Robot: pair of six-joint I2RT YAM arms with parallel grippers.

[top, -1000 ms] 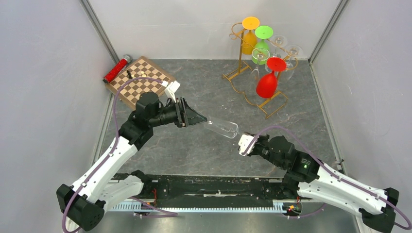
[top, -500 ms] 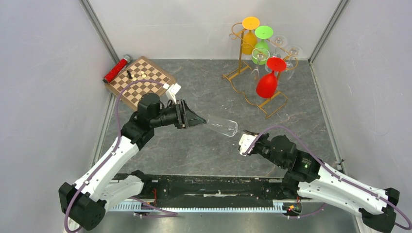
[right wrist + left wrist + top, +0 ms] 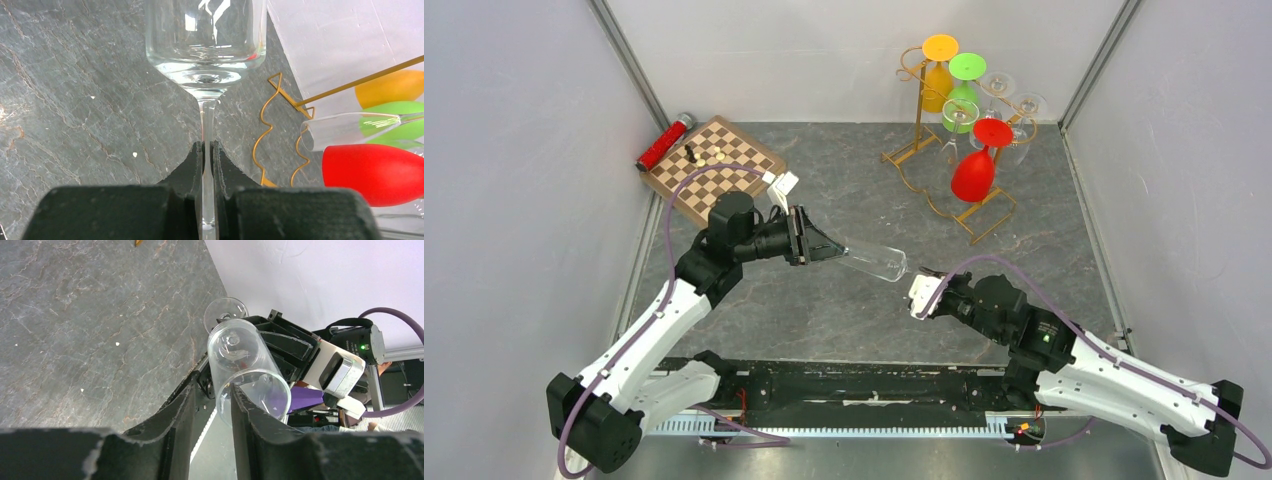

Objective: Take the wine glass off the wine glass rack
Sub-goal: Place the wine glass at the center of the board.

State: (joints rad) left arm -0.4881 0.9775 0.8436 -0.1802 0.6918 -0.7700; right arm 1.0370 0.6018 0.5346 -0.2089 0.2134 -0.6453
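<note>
A clear wine glass [image 3: 879,262] hangs sideways above the table's middle, away from the gold wire wine glass rack [image 3: 917,130] at the back right. My right gripper [image 3: 921,290] is shut on its thin stem [image 3: 207,125], and the bowl [image 3: 205,40] points away from it. My left gripper [image 3: 836,250] meets the bowl's mouth. In the left wrist view its jaws [image 3: 214,382] straddle the rim of the wine glass [image 3: 237,352], one finger inside the bowl and the other outside with a gap still showing.
On the rack hang a red glass [image 3: 974,172], a green one [image 3: 964,95], an orange one [image 3: 939,75] and clear ones [image 3: 1014,110]. A chessboard [image 3: 714,168] and a red cylinder [image 3: 662,143] lie at the back left. Grey walls enclose three sides.
The left gripper's jaws have narrowed around the bowl's rim. The glass and the right gripper have shifted slightly left toward the left arm.
</note>
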